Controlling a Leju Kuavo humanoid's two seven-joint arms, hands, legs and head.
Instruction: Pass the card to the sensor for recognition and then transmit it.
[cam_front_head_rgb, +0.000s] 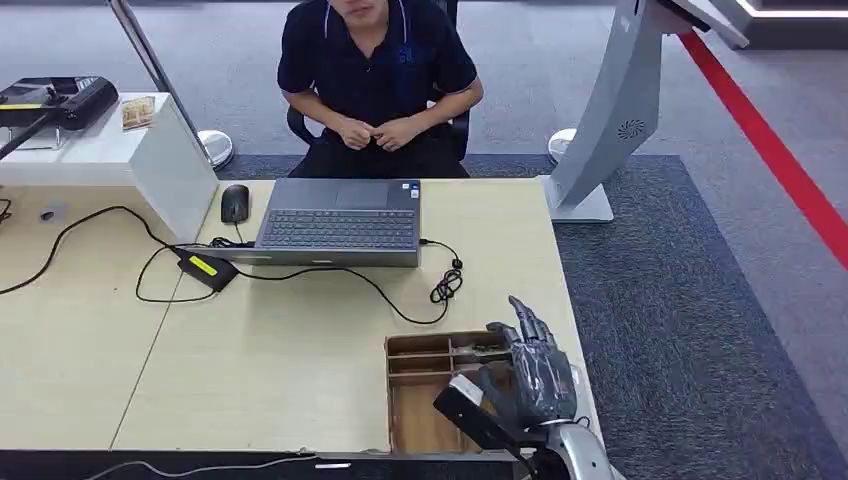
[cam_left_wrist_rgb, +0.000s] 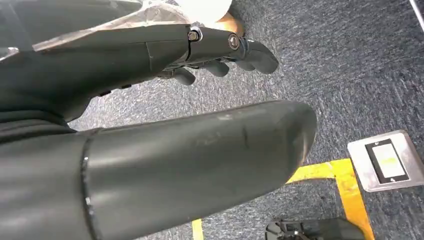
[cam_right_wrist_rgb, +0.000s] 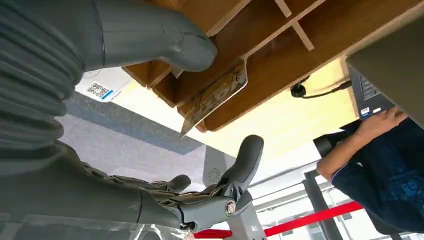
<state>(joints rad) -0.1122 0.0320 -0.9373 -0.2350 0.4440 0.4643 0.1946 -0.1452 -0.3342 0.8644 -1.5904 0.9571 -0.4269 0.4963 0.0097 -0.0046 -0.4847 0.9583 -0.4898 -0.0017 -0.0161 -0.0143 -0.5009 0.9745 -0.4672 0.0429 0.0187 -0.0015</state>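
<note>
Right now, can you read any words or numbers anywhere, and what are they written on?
No text reads clearly enough to quote.
Card by the right hand, over the wooden tray: print too blurred to read.
White sticker: a square scan code, no readable words.
Laptop keys: too small.
Yellow label on the black power brick: too small.
Person's dark shirt: faint print, unreadable.
Floor plate: nothing legible.

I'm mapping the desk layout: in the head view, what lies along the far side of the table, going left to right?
White box-shaped stand → black computer mouse → open grey laptop → coiled black cable end; beyond the table edge, the grey kiosk pedestal on the carpet.
</note>
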